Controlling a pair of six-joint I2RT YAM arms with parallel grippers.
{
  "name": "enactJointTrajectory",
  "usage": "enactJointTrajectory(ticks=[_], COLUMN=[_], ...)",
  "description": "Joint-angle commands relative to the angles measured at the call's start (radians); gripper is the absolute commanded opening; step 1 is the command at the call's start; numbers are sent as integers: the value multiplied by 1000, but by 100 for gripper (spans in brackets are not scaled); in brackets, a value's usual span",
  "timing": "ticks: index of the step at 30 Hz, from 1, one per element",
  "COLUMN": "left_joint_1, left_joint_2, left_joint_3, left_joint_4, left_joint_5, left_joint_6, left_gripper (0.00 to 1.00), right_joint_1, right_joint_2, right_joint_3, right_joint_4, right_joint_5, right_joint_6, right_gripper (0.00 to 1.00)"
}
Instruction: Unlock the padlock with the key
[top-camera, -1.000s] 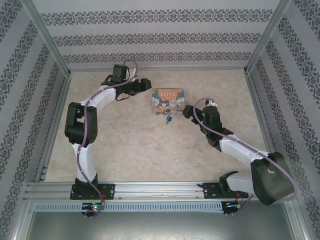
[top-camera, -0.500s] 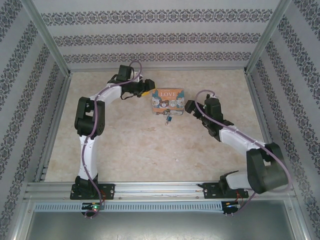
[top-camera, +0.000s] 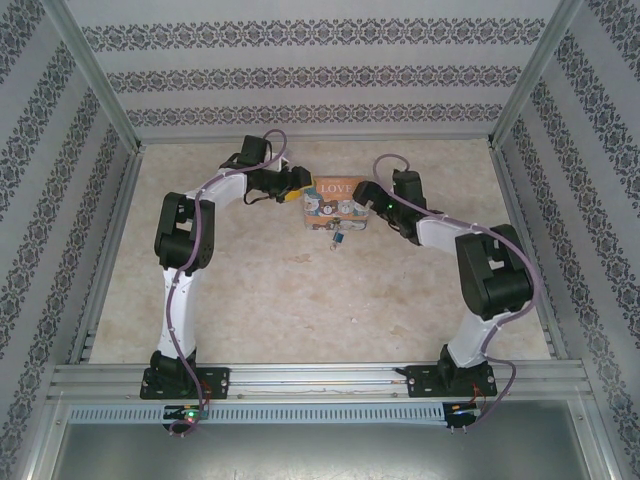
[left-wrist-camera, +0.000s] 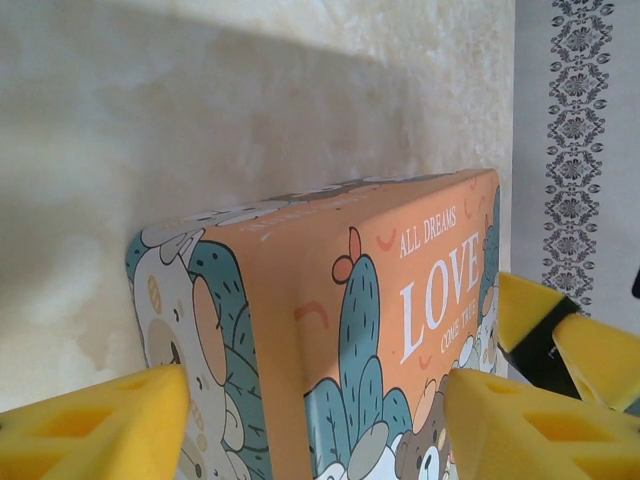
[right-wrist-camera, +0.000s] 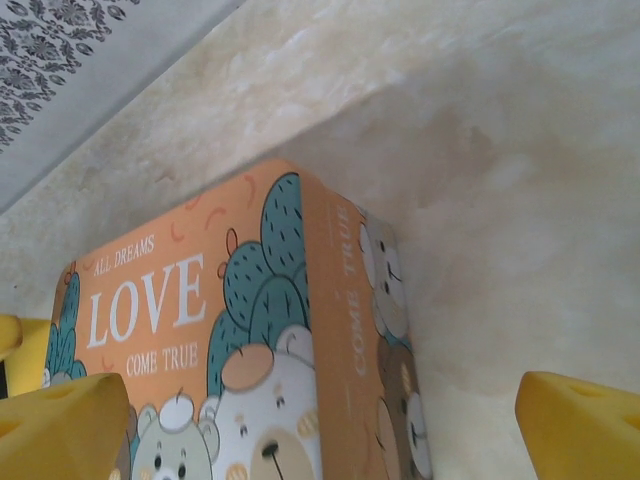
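One tiny blue-teal padlock (top-camera: 338, 238), thin silvery shackle, lay on your table (top-camera: 250, 290) beside the LOVE tin (top-camera: 335, 198), your left jaws and right jaws spread wide.

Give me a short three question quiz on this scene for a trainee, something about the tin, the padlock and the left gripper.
1. True or false: the left gripper is shut.
2. In the top view, where is the padlock relative to the tin? A) on its lid B) by its near side C) far off to its left
3. Fill in: the largest word on the tin's lid is ___.
Key: 1 false, its jaws stand apart, one on either side of the tin's corner. 2 B. 3 LOVE.
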Motion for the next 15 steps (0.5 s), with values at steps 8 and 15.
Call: enactJointTrajectory(ticks=[8,15], left_joint_1=[-24,-37], left_joint_2=[23,1], left_joint_3=[-18,-55], left_joint_4=[-16,-1], left_joint_5=[38,40], left_joint_6=[-22,-27], left_gripper=[62,58], right_joint_1=[11,26], right_joint_2=[81,84], right_joint_3=[83,93], right_joint_4=[19,20], right_joint_5=[-120,-175], right_joint_6=[-1,-15], right_gripper=[99,98])
